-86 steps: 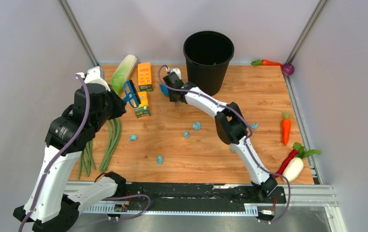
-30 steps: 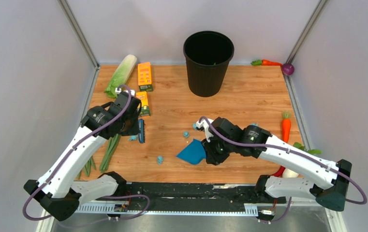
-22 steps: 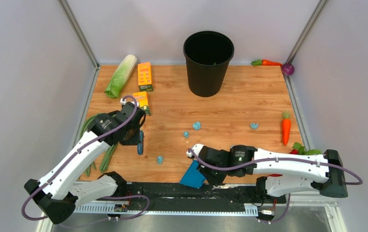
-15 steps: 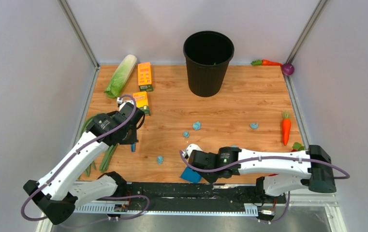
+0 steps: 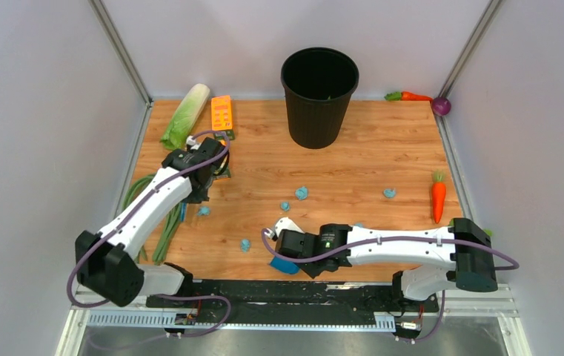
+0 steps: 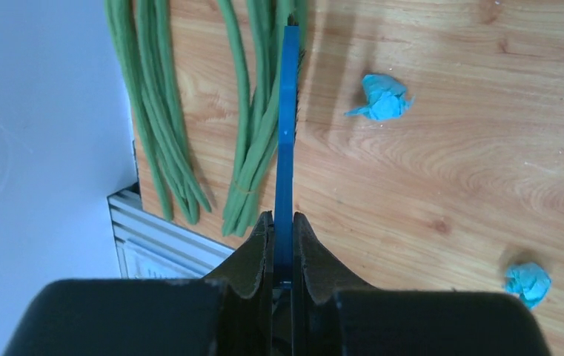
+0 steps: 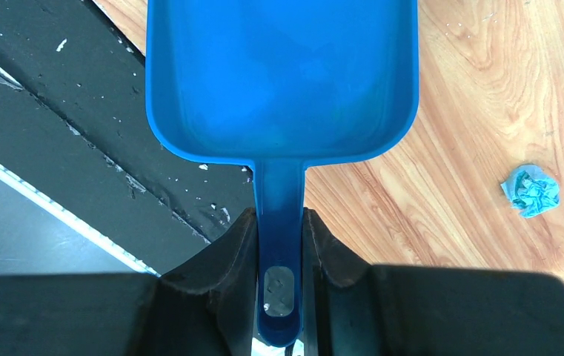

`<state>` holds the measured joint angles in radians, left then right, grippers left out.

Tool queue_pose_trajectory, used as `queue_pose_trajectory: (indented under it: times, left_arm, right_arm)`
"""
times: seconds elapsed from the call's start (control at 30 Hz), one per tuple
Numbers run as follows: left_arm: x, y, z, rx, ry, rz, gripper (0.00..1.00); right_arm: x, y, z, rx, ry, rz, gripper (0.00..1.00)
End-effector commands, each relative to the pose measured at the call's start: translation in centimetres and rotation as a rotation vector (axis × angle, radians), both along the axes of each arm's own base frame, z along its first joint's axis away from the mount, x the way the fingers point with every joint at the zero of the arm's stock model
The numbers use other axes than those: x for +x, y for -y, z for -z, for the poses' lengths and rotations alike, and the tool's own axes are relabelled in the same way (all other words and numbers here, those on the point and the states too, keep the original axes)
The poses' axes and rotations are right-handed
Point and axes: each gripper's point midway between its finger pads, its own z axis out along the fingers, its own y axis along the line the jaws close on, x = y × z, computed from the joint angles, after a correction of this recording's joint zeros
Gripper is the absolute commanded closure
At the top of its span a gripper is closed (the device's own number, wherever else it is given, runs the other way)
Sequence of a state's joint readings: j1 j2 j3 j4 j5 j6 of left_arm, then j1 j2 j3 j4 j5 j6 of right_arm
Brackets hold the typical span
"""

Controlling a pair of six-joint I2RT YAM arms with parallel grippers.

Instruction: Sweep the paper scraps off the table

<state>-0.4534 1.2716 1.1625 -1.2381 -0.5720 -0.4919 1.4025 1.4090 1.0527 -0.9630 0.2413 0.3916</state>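
Several light-blue paper scraps lie on the wooden table [image 5: 382,148]: one [image 5: 204,211] near the left gripper, others [image 5: 245,244] [image 5: 302,193] mid-table, one [image 5: 389,193] to the right. My left gripper [image 5: 193,194] [image 6: 280,219] is shut on the blue brush [image 5: 183,213] [image 6: 286,133], seen edge-on over the green beans, with a scrap [image 6: 382,98] just right of it. My right gripper [image 5: 287,256] [image 7: 281,237] is shut on the handle of the blue dustpan [image 5: 284,265] [image 7: 282,74], which sits at the table's front edge. Its pan looks empty, and a scrap [image 7: 531,190] lies to its right.
A black bin [image 5: 319,85] stands at the back centre. A cabbage [image 5: 184,116] and an orange box [image 5: 221,116] sit at the back left, green beans [image 5: 161,222] along the left edge, and a carrot [image 5: 439,200] at the right. A black rail [image 5: 264,293] borders the front.
The left arm has swung the brush toward the front, out over the green beans. The right arm has carried the dustpan from mid-table down to the front edge and slightly right.
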Motion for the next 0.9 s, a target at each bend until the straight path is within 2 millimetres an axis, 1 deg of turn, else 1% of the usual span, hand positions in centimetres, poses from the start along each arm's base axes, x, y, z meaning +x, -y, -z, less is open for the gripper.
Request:
queue_pose_trajectory:
  times: [0.0, 0.03, 0.07, 0.1, 0.17, 0.27, 0.4, 0.43, 0.5, 0.6, 0.73, 0.87]
  left_arm:
    - [2.2, 1.4, 2.5, -0.022, -0.059, 0.115, 1.00]
    - [2.6, 1.8, 3.1, -0.026, -0.071, 0.135, 1.00]
    - [2.4, 2.3, 3.9, -0.054, -0.092, 0.160, 1.00]
    - [2.8, 2.9, 4.1, -0.080, -0.081, 0.179, 1.00]
    - [2.5, 4.3, 5.2, -0.155, -0.103, 0.223, 1.00]
    - [2.2, 5.0, 6.5, -0.177, -0.163, 0.263, 1.00]
    - [0.9, 6.7, 7.9, -0.264, -0.273, 0.305, 1.00]
    - [0.6, 7.2, 8.1, -0.293, -0.285, 0.315, 1.00]
    - [0.2, 7.7, 8.0, -0.315, -0.279, 0.326, 1.00]
    - [0.0, 8.1, 7.1, -0.344, -0.264, 0.341, 1.00]
    - [-0.4, 9.2, 6.6, -0.397, -0.273, 0.377, 1.00]
    - [-0.9, 10.2, 6.3, -0.400, -0.278, 0.441, 1.00]
  right_arm:
    - [0.0, -0.3, -0.4, 0.022, 0.020, 0.019, 1.00]
    - [0.0, 0.0, -0.2, 0.018, 0.021, 0.020, 1.00]
    - [0.1, 0.2, -0.1, 0.014, 0.026, 0.022, 1.00]
    - [0.2, 0.3, -0.1, 0.013, 0.031, 0.023, 1.00]
    - [0.3, 0.6, -0.1, 0.011, 0.039, 0.021, 1.00]
    - [0.4, 0.6, -0.3, 0.019, 0.046, 0.018, 1.00]
    - [0.4, 0.4, -0.5, 0.048, 0.051, 0.014, 1.00]
    - [0.4, 0.2, -0.4, 0.059, 0.047, 0.011, 1.00]
    - [0.0, -0.4, -0.3, 0.083, 0.030, -0.011, 1.00]
    - [-0.2, -1.2, 0.0, 0.107, 0.020, -0.035, 1.00]
    - [-0.6, -2.4, 0.6, 0.135, 0.003, -0.090, 1.00]
    - [-0.7, -3.1, 1.1, 0.148, -0.002, -0.132, 1.00]
